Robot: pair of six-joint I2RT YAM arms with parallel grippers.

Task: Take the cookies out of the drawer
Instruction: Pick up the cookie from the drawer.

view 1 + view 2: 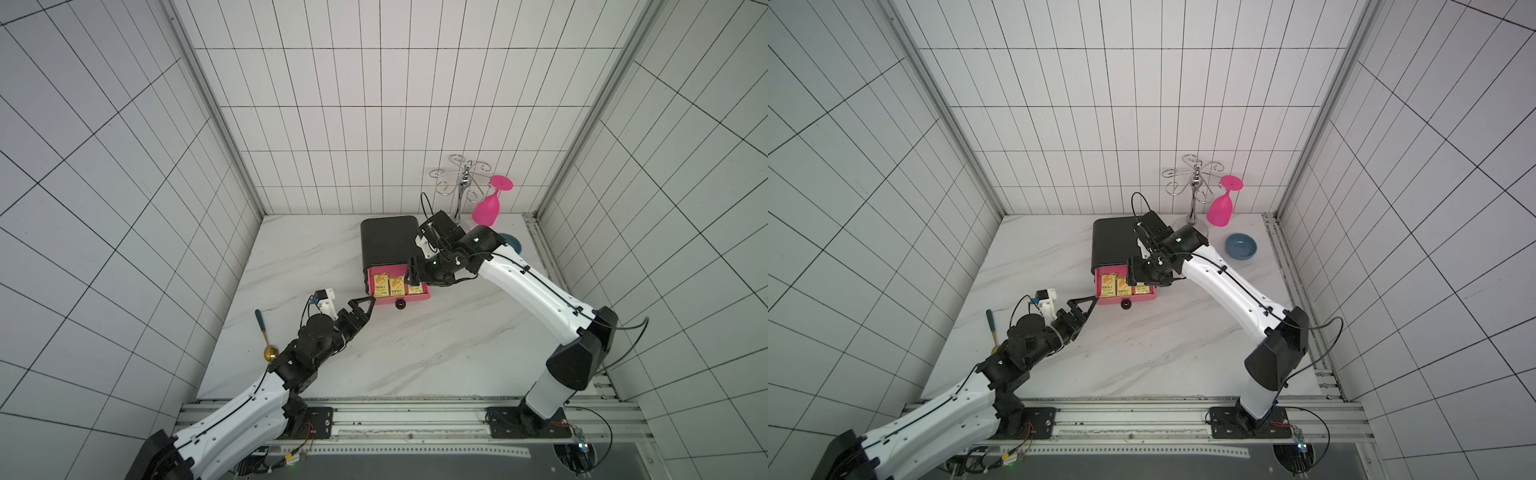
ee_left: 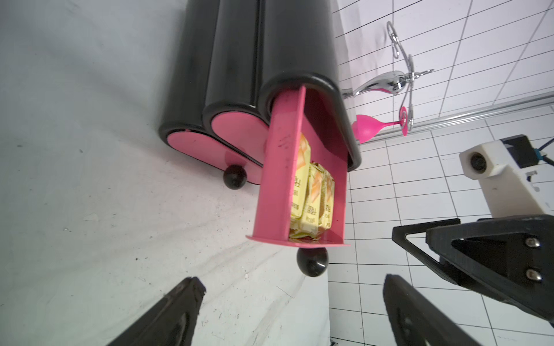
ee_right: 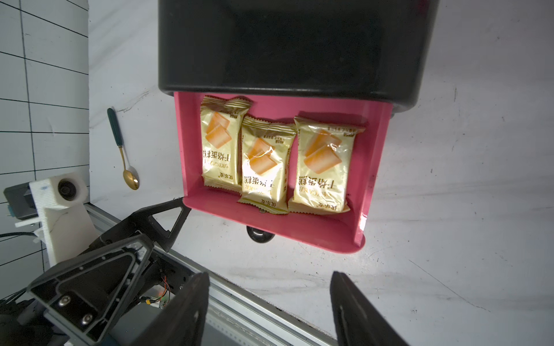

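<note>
Hovering over the cookies (image 3: pixel 263 161) in the drawer (image 3: pixel 374 155), right pincer (image 3: pixel 269 275) gapes empty; left pincer (image 2: pixel 292 281) gapes nearby

Pink drawer (image 3: pixel 371 167) stands pulled out of black cabinet (image 3: pixel 287 45). Inside, cookies (image 3: pixel 263 167): 3 yellow pkts flat, side by side, mid one overlapping a neighbour. Black knob (image 3: pixel 260 235) on drawer front. Right gripper (image 3: pixel 269 278) jaws apart, nothing btwn. Left gripper (image 3: pixel 165 223) tip at drawer's front corner. Spoon (image 3: pixel 123 149) lies on surface (image 3: pixel 464 179), well apart.
</note>
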